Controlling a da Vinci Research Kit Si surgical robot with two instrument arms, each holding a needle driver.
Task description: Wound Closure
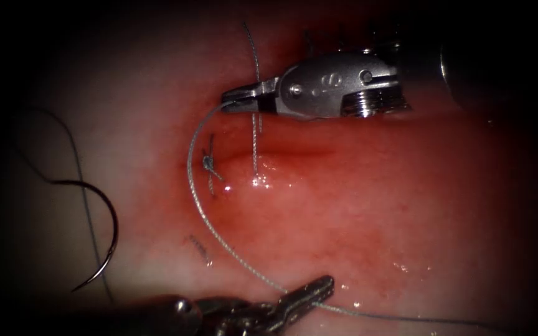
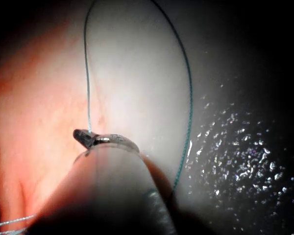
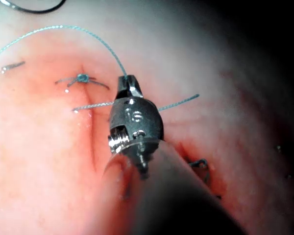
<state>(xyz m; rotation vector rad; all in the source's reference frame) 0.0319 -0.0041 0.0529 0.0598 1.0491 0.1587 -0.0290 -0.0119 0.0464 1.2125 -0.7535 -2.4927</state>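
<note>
- While one needle is lying free on the tissue left of the cut, I'm working two tools.
- Right tool is clamping the thread.
- Left tool is pinching that same thread.
- One knot is sitting at the cut.

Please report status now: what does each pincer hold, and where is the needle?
Right pincer shut on thread. Left pincer shut on same thread. Needle free on tissue, left of cut. Knot tied.

Thread ran taut between right tool and left tool, barring the gap. Knot lay just beside right jaws; needle, loose, well apart leftward. Tissue between tools right of thread lay open.
</note>
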